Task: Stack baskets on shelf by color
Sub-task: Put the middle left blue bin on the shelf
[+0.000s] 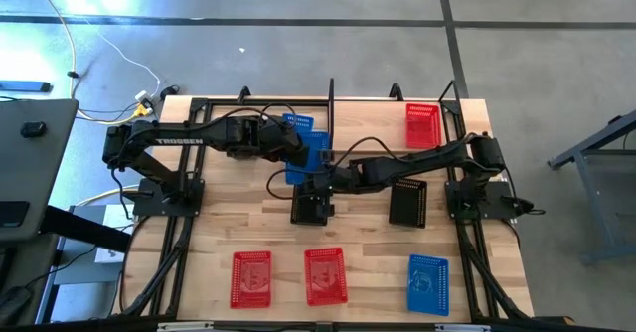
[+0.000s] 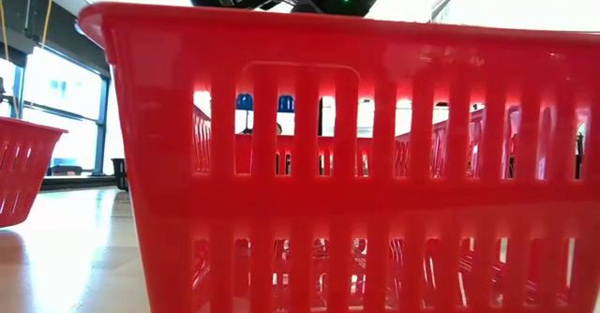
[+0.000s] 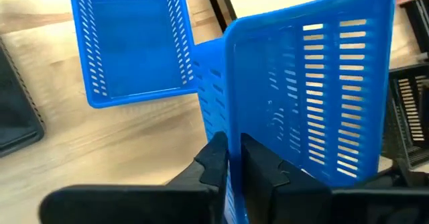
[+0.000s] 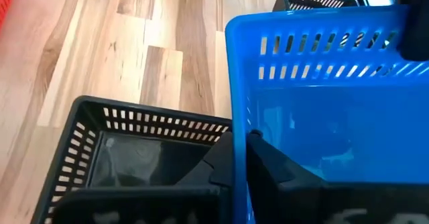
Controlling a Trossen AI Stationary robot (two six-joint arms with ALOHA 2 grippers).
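Mid-frame over wooden table (image 1: 258, 223), both grippers pinch one blue perforated plastic basket (image 1: 310, 153)'s walls; they should lift level together.

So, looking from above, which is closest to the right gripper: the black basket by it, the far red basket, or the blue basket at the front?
From the right gripper:
1. Black basket, just beside the arm.
2. Red basket, far right corner.
3. Blue basket, front right.

A wooden table (image 1: 229, 228) stands on grey floor (image 1: 298, 34) with cables (image 1: 109, 59).
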